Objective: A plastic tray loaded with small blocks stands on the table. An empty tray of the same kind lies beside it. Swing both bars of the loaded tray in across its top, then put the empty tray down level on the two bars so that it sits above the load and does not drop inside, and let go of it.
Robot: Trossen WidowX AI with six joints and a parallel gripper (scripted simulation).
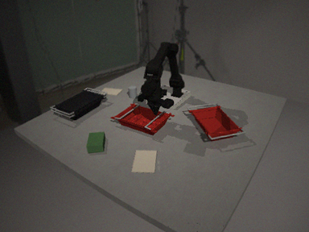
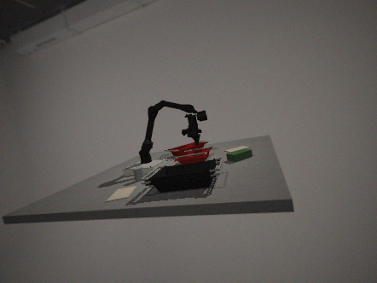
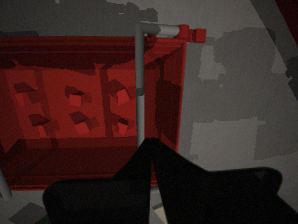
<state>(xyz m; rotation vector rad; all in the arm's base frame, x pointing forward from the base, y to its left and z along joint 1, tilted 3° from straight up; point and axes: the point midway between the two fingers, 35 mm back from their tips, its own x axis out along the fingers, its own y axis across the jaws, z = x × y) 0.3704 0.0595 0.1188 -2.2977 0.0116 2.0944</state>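
Note:
The loaded red tray (image 1: pixel 139 128) (image 2: pixel 192 159) (image 3: pixel 181 100) stands mid-table, with several small red blocks (image 3: pixel 75 98) on its floor. Its near-right bar (image 1: pixel 155 121) (image 3: pixel 140 115) lies across the top, inside the end wall. Its other bar (image 1: pixel 127 113) (image 3: pixel 4 185) also lies across the top, at the opposite end. My gripper (image 1: pixel 156 112) (image 2: pixel 197 143) (image 3: pixel 150 142) is shut with its fingertips together and empty, over the tray beside the near-right bar. The empty red tray (image 1: pixel 219 121) (image 2: pixel 183 149) stands to the right in the top view, with its bars out over its ends.
A black tray (image 1: pixel 79 104) (image 2: pixel 183 178) with wire bars stands on the far side of the loaded tray. A green block (image 1: pixel 96 142) (image 2: pixel 239 154), a grey cylinder (image 1: pixel 132 92) (image 2: pixel 138 173) and a flat cream card (image 1: pixel 144 161) are also on the table.

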